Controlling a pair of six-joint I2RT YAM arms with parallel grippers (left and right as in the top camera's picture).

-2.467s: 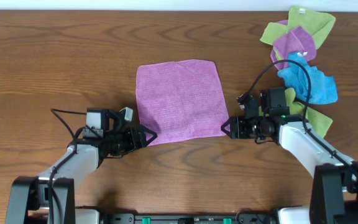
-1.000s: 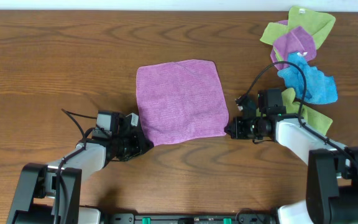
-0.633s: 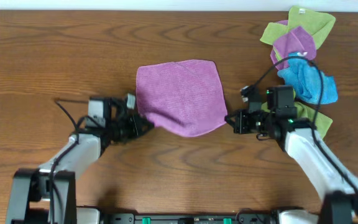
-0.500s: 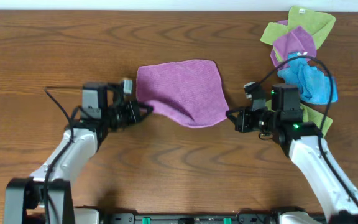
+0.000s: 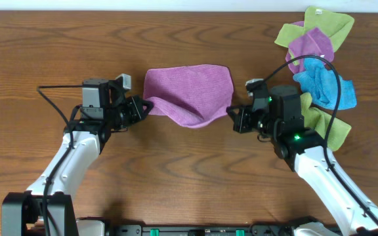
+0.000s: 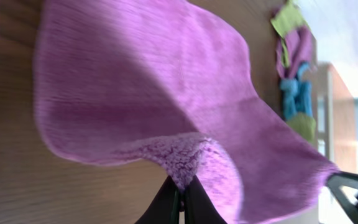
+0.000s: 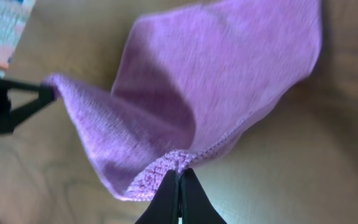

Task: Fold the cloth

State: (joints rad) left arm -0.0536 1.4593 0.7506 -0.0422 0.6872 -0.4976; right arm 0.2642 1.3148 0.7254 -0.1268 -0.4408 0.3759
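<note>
The fold looks about half done. The left pincer [image 5: 143, 107] and right pincer [image 5: 234, 120] each pinch a near corner of the square purple terry cloth [image 5: 190, 92]. It sags between them, far edge resting on the brown wooden table [image 5: 44, 52]. Laying the corners onto that far edge remains.

Bare wood of the table [image 5: 51, 46] spans the upper left and the lower centre of the overhead frame, open to either arm. The purple cloth [image 5: 189, 92] hangs between the left gripper [image 5: 146, 107] and the right gripper [image 5: 232, 118], each clamped on a corner, barring the centre. A pile of cloths [image 5: 317, 59] crowds the upper right, close behind the right arm
</note>
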